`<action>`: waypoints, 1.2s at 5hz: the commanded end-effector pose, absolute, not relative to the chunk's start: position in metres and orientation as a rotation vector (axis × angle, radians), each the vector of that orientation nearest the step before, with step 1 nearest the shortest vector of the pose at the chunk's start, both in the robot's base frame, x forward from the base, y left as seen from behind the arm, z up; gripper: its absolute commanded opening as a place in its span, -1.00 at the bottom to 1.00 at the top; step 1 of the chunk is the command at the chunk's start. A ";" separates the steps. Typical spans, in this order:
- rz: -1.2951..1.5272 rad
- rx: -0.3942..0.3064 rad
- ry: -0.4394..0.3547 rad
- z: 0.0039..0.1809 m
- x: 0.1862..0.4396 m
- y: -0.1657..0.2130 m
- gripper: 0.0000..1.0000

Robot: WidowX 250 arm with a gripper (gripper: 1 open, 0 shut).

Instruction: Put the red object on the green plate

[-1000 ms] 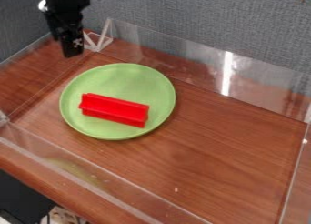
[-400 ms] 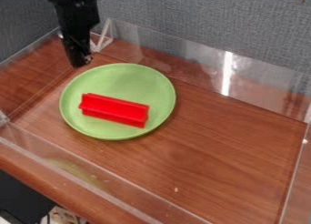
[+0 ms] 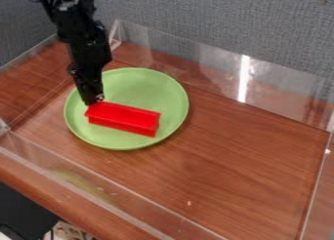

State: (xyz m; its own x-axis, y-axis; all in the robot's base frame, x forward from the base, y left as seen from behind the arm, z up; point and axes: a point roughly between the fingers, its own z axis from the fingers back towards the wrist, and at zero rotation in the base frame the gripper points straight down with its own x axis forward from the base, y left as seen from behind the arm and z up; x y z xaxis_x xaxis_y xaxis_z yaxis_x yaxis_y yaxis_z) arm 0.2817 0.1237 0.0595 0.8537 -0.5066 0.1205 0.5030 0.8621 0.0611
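Note:
The red object, a bright red bar, lies flat on the green plate, a little left of the plate's middle. The round lime plate rests on the wooden table. My black gripper points straight down over the plate's left part, its tips just above the bar's left end. Whether they touch the bar is unclear. The dark fingers sit close together, and I cannot make out a gap between them. Nothing visibly hangs from them.
Low clear acrylic walls fence the brown wooden table on all sides, including the front wall. A grey fabric backdrop stands behind. A small clear bracket sits at the back left corner.
The gripper has come down and slightly right, from above the back left corner to just over the bar's left end. The red bar and the plate have not moved.

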 end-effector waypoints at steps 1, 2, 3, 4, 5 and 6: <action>-0.468 0.045 -0.147 0.063 0.284 0.124 1.00; -0.411 0.058 -0.152 0.070 0.286 0.123 1.00; -0.359 0.083 -0.162 0.080 0.292 0.120 1.00; -0.307 0.113 -0.173 0.093 0.298 0.120 1.00; -0.239 0.133 -0.181 0.102 0.301 0.123 1.00; -0.196 0.144 -0.198 0.116 0.298 0.119 1.00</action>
State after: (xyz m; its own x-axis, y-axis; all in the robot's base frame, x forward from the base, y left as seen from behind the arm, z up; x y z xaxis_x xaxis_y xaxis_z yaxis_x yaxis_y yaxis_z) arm 0.2915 0.1188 0.0945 0.9709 -0.2058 0.1228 0.1909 0.9738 0.1232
